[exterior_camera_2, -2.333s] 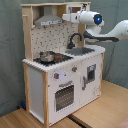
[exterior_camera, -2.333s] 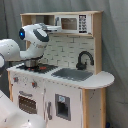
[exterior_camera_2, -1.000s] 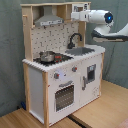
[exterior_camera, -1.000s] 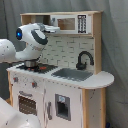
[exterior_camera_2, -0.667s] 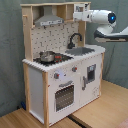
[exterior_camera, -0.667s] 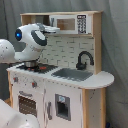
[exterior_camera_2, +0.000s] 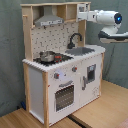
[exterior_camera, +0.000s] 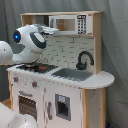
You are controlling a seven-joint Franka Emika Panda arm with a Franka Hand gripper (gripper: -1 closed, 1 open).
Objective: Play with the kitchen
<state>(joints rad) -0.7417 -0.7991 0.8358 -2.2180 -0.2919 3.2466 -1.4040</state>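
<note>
Arm's tool (exterior_camera_2: 83, 14) reaches the kitchen (exterior_camera_2: 60, 75) top cabinet; a pot (exterior_camera_2: 47, 56) sits on its stove (exterior_camera_2: 52, 59)

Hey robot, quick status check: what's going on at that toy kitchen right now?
Arm up at the kitchen top shelf, by the microwave. Pot on the stove. Nothing blocking.

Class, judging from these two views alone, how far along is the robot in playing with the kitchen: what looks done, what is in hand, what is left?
Done: little shows; a pot sits on the stove and the oven door is shut. In hand: the arm reaches the kitchen's top shelf by the microwave; its gripper is hidden there. Left: sink, faucet and the lower doors look untouched.
</note>
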